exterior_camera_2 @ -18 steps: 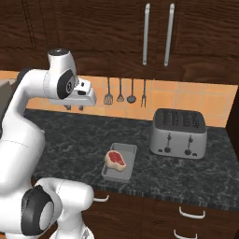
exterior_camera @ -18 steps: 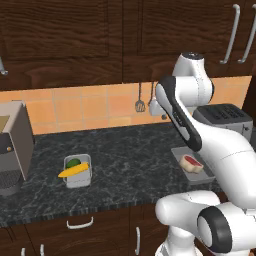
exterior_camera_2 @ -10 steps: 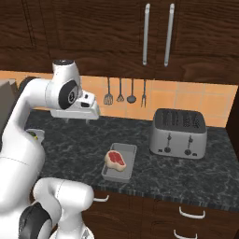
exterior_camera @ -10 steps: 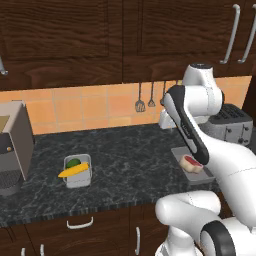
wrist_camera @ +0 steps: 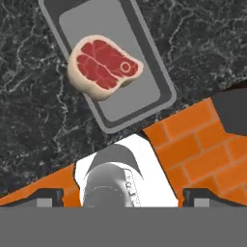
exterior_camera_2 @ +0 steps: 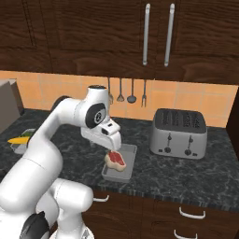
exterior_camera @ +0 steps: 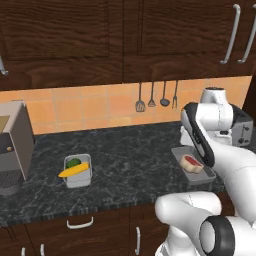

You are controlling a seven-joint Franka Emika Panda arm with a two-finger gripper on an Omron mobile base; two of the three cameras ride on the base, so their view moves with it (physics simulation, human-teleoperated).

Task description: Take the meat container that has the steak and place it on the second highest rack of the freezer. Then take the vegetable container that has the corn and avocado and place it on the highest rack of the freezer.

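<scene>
Two trays sit well apart on the dark stone counter (exterior_camera: 130,165), below dark wood cabinets (exterior_camera_2: 93,32). A silver toaster (exterior_camera_2: 179,134) stands against the orange tile wall. The grey meat tray (exterior_camera_2: 128,161) holds the steak (wrist_camera: 102,66), which lies flat toward one long side. The other tray (exterior_camera: 78,176) holds the corn (exterior_camera: 73,170) and, just behind it, the avocado (exterior_camera: 73,162). The gripper (exterior_camera_2: 114,143) hovers over the steak, apart from it, its fingertips (wrist_camera: 46,198) spread wide and holding nothing.
</scene>
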